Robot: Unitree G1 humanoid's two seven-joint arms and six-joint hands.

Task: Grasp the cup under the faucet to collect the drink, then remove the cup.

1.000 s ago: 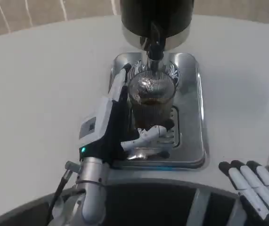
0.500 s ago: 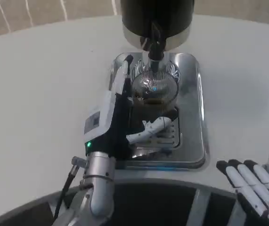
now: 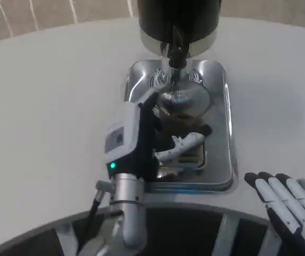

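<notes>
Gripping the glass cup just above the frame's centre, the left hand wraps it from the picture's left, thumb laid across its near side and its white back turned upward. The cup holds dark drink and sits directly under the faucet of the black dispenser at top centre, over the shiny metal drip tray on the white table. At the lower right corner, the right hand rests apart from everything, fingers straight, slightly spread, holding nothing.
</notes>
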